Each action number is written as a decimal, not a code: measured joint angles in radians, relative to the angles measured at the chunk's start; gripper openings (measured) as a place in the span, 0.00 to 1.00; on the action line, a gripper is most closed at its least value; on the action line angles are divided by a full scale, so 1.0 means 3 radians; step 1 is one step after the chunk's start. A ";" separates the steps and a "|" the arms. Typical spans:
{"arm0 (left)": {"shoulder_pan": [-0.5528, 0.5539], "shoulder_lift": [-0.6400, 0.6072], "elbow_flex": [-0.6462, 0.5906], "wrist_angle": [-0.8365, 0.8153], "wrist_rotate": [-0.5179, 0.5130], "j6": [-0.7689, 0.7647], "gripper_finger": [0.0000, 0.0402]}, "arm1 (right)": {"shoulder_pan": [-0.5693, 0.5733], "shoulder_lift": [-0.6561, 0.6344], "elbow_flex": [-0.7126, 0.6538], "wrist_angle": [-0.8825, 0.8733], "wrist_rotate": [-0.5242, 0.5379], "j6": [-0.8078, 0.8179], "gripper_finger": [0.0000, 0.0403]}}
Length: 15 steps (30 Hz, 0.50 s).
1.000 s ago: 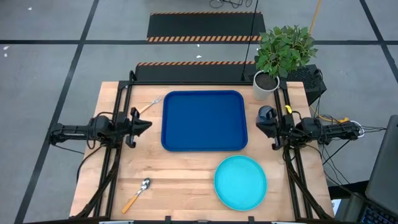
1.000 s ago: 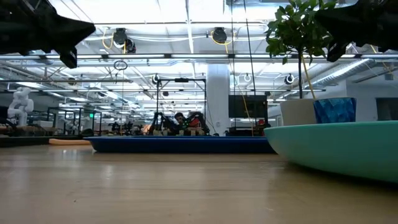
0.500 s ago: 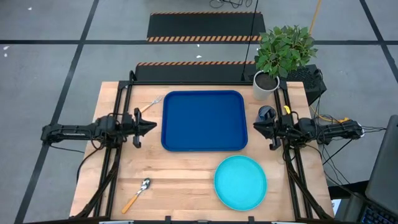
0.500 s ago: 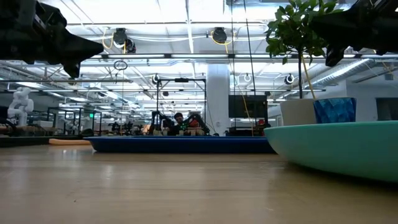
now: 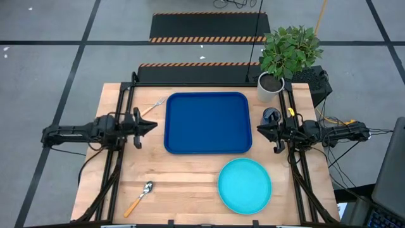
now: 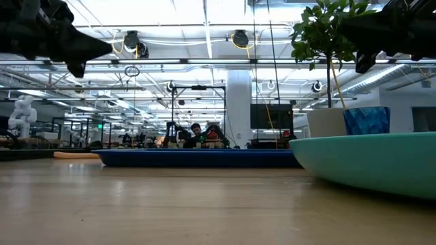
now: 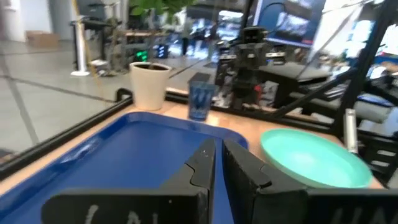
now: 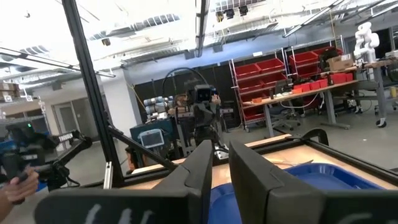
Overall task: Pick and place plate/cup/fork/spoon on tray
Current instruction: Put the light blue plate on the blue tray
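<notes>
- Left hand [image 5: 150, 126]: raised above the table just off the tray's left rim; fingers [image 7: 200, 163] nearly together with a narrow gap, holding nothing.
- Right hand [image 5: 261, 130]: raised just off the tray's right rim, beside the cup; fingers [image 8: 200, 163] slightly parted, holding nothing.
- Tray [image 5: 207, 123]: dark blue, at the middle of the table toward its far edge.
- Cup [image 5: 271, 116]: dark blue, near the right edge, right of the tray and in front of the potted plant [image 5: 286, 56].
- Plate [image 5: 244, 185]: turquoise, near the front edge, right of centre.
- Fork [image 5: 154, 106]: orange handle, left of the tray's far corner.
- Spoon [image 5: 140, 197]: orange handle, near the front-left corner.
</notes>
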 joint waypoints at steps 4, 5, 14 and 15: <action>0.0000 0.0190 0.0466 -0.0429 -0.0205 0.0006 0.08 | -0.0001 0.0006 0.0000 0.0018 0.0009 -0.0100 0.12; 0.0000 0.0273 0.0583 -0.0522 -0.0243 0.0005 0.08 | -0.0001 0.0006 0.0000 0.0018 0.0033 -0.0134 0.12; -0.0001 0.1366 0.1553 -0.1686 -0.0729 -0.0228 0.08 | -0.0002 0.0070 0.0000 0.0016 0.0169 -0.0276 0.12; 0.0000 0.1486 0.1639 -0.1848 -0.0804 -0.0247 0.08 | -0.0002 0.0086 0.0000 0.0016 0.0169 -0.0275 0.12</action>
